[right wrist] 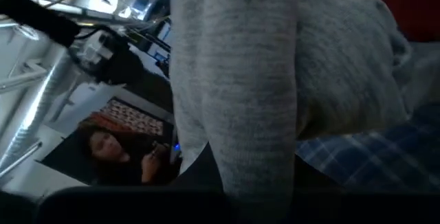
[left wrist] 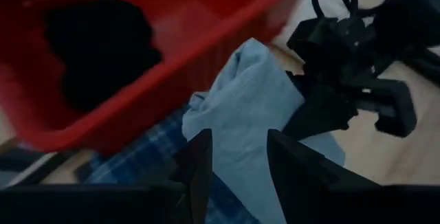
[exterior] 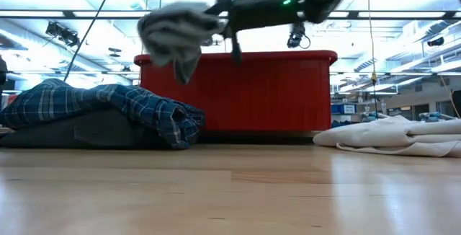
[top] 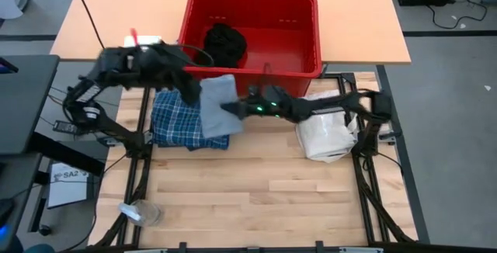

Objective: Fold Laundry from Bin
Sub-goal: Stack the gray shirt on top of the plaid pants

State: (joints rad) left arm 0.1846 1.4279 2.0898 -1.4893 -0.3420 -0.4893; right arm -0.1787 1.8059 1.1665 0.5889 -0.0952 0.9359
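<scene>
Wood table (top: 256, 199): red bin (top: 252, 60) at rear; right gripper (top: 198, 94) (top: 233, 107) clamped on grey garment (top: 219, 105) above plaid shirt (top: 177, 121).

We see two matte black arms built of angular jointed segments. The right arm (top: 326, 105), centre right in the overhead frame, shows small green indicator lights along its forearm. The left arm (top: 128, 63), upper left, trails thin black cables. Its two fingers (left wrist: 199, 165) are flat dark blades.
</scene>
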